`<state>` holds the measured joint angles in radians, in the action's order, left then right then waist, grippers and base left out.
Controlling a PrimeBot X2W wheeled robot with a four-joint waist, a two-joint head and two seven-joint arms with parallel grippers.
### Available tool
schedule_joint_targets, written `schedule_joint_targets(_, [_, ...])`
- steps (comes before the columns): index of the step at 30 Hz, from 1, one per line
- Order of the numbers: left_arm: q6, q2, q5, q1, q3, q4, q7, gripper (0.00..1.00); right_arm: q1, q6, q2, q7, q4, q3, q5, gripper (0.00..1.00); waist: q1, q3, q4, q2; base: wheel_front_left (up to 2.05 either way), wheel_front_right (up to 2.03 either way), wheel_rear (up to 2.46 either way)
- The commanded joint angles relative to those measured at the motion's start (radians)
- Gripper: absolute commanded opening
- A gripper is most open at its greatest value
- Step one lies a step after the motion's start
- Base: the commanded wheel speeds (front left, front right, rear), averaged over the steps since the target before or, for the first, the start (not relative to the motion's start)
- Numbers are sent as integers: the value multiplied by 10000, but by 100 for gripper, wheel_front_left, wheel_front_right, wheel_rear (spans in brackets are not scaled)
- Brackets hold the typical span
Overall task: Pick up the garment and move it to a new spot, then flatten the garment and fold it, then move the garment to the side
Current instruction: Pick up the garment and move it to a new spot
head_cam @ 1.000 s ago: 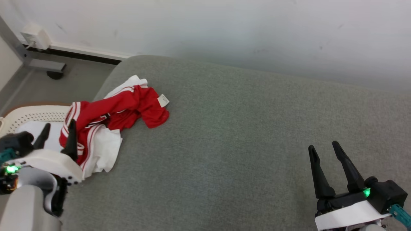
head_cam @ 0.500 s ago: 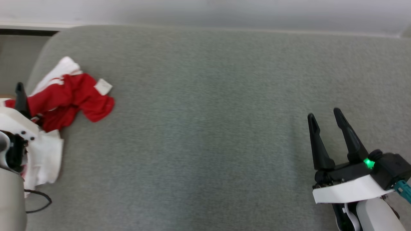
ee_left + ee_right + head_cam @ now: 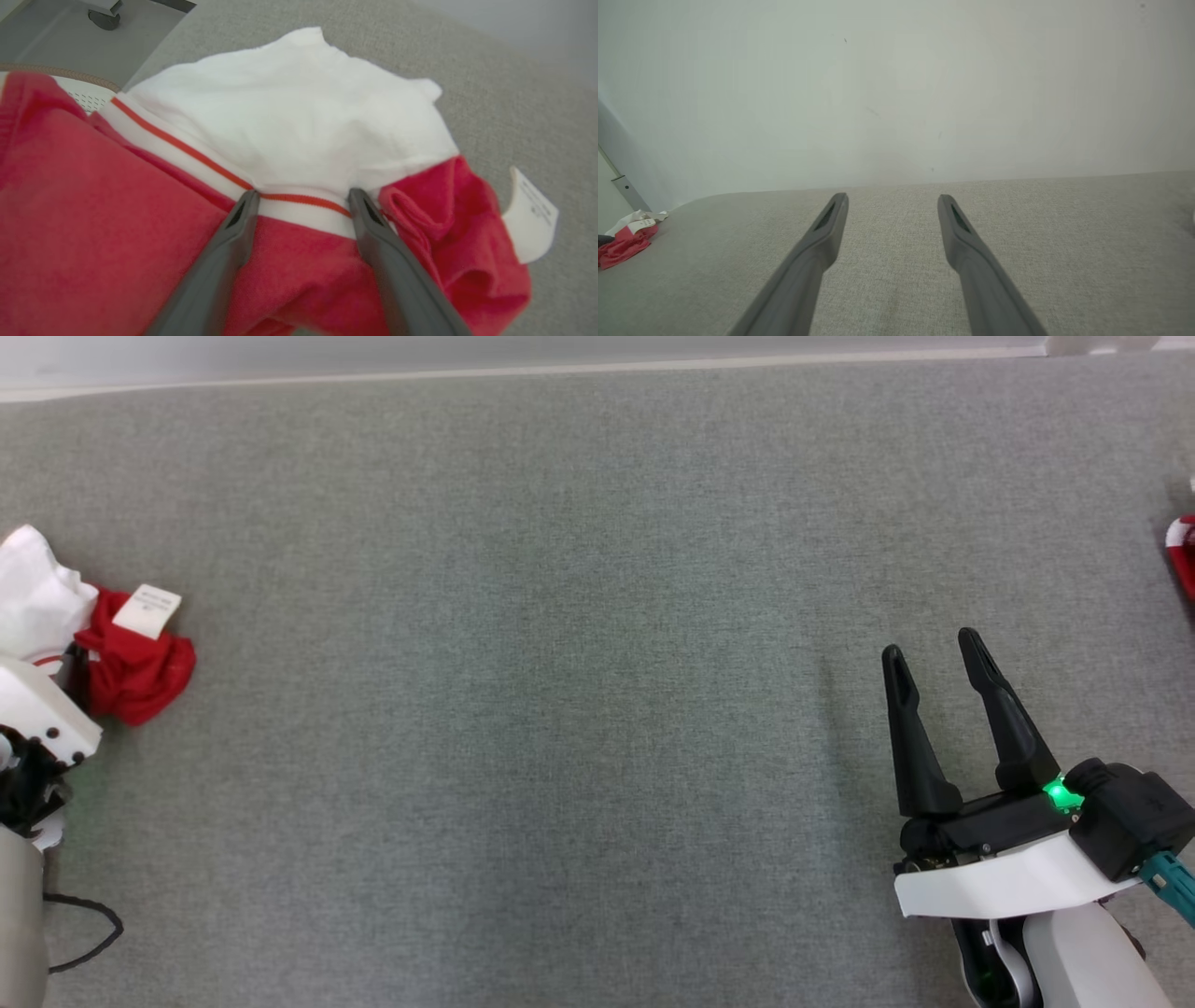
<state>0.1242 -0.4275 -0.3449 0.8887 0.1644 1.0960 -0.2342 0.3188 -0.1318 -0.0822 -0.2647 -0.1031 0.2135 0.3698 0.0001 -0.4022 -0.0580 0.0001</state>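
Note:
The garment [image 3: 131, 667], red with white panels, striped bands and a white label, lies crumpled at the left end of the grey fabric surface [image 3: 560, 663]. In the left wrist view my left gripper [image 3: 301, 198] is open, its fingertips down on the garment [image 3: 303, 116] either side of a white band with a red stripe. In the head view that arm's white wrist [image 3: 37, 714] covers part of the cloth. My right gripper [image 3: 932, 647] stands open over bare grey fabric at the lower right, holding nothing. In the right wrist view this gripper [image 3: 893, 197] points at the wall, with the garment [image 3: 623, 242] far left.
A red and white piece [image 3: 1184, 555] shows at the right edge. A pale wall [image 3: 896, 93] runs along the surface's far edge. Beyond the left end are a white perforated basket [image 3: 79, 95], floor and a caster [image 3: 105, 18]. A black cable [image 3: 93, 933] loops at lower left.
The head camera has swung right, so the garment and left arm slid to the picture's left edge. Both grippers stay open; the right one has shifted and turned a little.

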Motion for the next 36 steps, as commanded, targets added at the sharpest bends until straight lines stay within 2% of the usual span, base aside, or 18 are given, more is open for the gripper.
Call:
schedule_joint_targets(1, [48,171,-153,-295,-69,360,-245,100,0,23,30,10,16,-16,17,100,-1,57,-32,-1,0,0,0])
schedule_joint_targets(3, [52,154,-210,-352,-150,539,-350,99,-59,23,19,10,-15,-19,11,100,-1,139,-59,-1,0,0,0])
schedule_joint_targets(5, [59,134,-216,-387,-219,602,-178,0,-108,23,23,10,-37,-21,-14,100,-1,246,-68,-1,0,0,0])
schedule_joint_targets(12, [58,6,-406,-323,-521,384,672,0,-391,23,-27,10,-112,-92,-65,100,-1,981,27,-1,0,0,0])
schedule_joint_targets(20, [54,43,-635,-341,-1878,-621,1074,0,-958,23,-67,10,-209,-134,38,100,-1,2440,194,-1,0,0,0])
schedule_joint_targets(28, [55,358,-1870,-477,-3767,-3104,890,0,-1686,24,-167,8,-228,-335,181,100,-1,3606,316,-1,0,0,0])
schedule_joint_targets(36, [56,427,-3248,-918,-5000,-6315,229,0,-2050,24,-170,10,149,-592,235,100,-1,4236,-121,-1,0,0,0])
